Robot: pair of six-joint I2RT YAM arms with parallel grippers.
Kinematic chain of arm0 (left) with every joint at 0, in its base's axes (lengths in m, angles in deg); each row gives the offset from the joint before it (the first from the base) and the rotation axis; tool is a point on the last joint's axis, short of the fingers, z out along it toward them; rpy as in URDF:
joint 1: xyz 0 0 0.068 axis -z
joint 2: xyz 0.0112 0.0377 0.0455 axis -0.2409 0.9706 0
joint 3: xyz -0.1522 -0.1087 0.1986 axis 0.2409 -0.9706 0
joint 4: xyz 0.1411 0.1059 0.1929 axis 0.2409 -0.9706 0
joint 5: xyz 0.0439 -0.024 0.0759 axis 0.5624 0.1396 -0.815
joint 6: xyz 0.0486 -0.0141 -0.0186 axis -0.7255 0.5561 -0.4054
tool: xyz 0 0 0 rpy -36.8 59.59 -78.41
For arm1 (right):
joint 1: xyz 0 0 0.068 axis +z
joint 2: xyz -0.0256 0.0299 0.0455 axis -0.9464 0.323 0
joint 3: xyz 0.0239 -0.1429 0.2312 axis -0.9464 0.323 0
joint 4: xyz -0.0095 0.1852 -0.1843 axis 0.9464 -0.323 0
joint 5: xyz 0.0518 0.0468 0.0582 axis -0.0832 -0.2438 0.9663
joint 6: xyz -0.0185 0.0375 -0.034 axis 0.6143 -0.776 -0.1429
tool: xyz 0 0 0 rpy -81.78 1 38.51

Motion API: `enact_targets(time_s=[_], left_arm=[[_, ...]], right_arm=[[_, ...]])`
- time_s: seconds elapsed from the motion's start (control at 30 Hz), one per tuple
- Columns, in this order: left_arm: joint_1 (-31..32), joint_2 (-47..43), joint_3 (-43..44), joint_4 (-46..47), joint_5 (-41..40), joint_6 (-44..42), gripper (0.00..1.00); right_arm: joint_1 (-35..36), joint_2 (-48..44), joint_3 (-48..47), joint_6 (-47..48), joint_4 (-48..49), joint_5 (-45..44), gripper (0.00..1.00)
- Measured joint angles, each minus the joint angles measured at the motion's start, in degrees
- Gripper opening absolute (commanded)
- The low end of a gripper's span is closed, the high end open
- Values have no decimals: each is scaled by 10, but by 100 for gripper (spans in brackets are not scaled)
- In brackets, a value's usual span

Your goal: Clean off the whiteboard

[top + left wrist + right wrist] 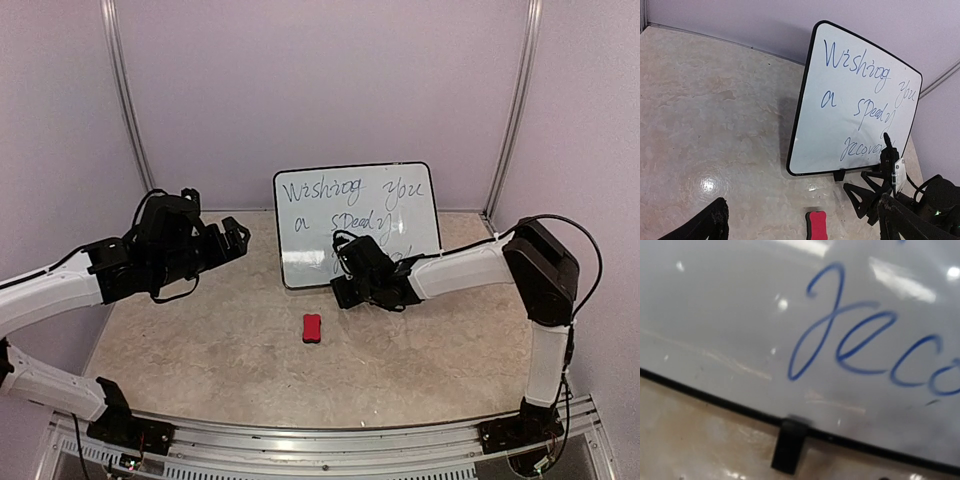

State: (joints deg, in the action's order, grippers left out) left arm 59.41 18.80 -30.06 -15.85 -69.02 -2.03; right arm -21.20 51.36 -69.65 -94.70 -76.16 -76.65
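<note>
The whiteboard point(357, 223) stands tilted back at the rear of the table, blue handwriting across it. In the left wrist view the whiteboard point(855, 95) reads "Wishing you a speedy recovery". A small red eraser point(312, 328) lies flat on the table in front of it, touched by nothing. My left gripper point(232, 240) hovers left of the board, open and empty, and the eraser point(816, 225) shows between its fingers. My right gripper point(865, 161) is at the middle of the board's lower edge, jaws apart. The right wrist view shows only the whiteboard point(740, 315) close up, a black foot point(789, 445) and a strip of the table.
Lilac walls with metal corner strips point(125, 100) close in the table at the back and both sides. The table is beige stone-patterned point(200, 350). An aluminium rail point(330, 455) runs along the near edge, where both arm bases are bolted.
</note>
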Motion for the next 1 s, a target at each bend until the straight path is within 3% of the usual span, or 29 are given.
enact_targets(time_s=[0.43, 0.7, 1.0], left_arm=[[-7, -26, -30, -15, -23, 0, 99], [-14, -39, -35, -17, -26, -2, 99], [-21, -43, -38, -19, -26, -8, 99]], right_arm=[[3, 76, -38, -37, 2, -33, 45], [3, 111, -62, -24, 19, -33, 0], [7, 112, -58, -25, 36, -23, 0]])
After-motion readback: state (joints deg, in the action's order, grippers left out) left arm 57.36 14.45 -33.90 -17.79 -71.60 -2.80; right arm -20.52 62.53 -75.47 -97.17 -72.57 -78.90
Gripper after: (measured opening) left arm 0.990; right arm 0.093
